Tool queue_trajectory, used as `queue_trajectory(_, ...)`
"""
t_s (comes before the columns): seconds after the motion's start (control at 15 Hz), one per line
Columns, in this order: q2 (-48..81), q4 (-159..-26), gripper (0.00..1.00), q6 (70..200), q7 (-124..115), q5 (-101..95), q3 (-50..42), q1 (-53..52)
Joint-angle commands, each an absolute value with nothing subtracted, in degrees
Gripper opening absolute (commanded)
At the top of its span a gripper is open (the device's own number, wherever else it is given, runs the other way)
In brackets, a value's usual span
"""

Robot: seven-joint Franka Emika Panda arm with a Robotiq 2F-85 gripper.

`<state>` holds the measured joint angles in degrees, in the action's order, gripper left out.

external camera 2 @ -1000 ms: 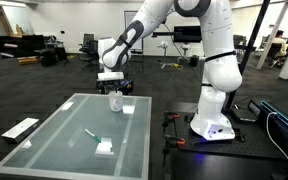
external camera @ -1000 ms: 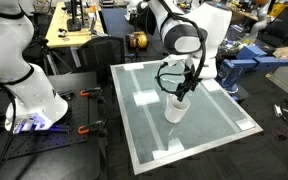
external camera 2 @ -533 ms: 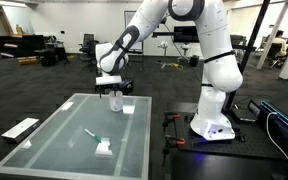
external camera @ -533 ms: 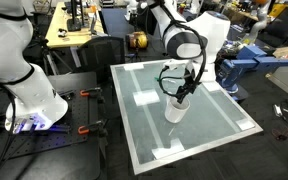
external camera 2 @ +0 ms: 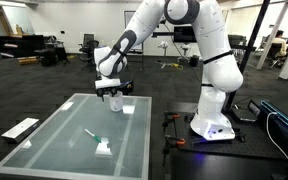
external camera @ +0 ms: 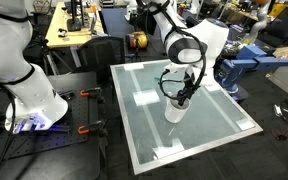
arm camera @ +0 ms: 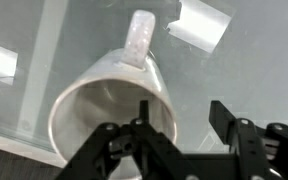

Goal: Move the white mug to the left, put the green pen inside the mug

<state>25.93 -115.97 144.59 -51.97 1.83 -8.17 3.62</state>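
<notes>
The white mug stands upright on the glass table, under my gripper. In the wrist view the mug lies with its mouth toward the camera and its handle pointing away. My gripper straddles the mug's near wall, one finger inside the mouth and the other outside. A gap still shows beside the outer finger, so the jaws are open. The green pen lies flat on the table, well away from the mug and gripper.
White tape patches mark the glass table, and one patch lies next to the pen. The arm's base stands beside the table. Another white robot stands off the table's side.
The gripper has sunk slightly onto the mug's rim and its jaws have begun to narrow. Mug and pen have not moved.
</notes>
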Motion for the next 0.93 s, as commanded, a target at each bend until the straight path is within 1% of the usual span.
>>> queue_trajectory(0.0,26.35,-114.82,0.34,144.69,-53.37,2.66,-9.76,1.92)
queue_trajectory(0.2,26.13,-114.83,0.12,144.70,-53.44,2.43,-10.07,1.52)
queue_trajectory(0.33,26.14,-114.65,0.01,144.45,-53.41,2.22,-10.20,1.32)
queue_trajectory(0.47,26.22,-114.30,0.01,144.31,-53.33,2.02,-10.23,1.06)
queue_trajectory(0.53,26.18,-114.17,0.03,144.17,-53.36,1.84,-10.23,0.79)
queue_trajectory(0.87,26.73,-112.92,0.03,143.84,-53.74,0.98,-9.98,-1.18)
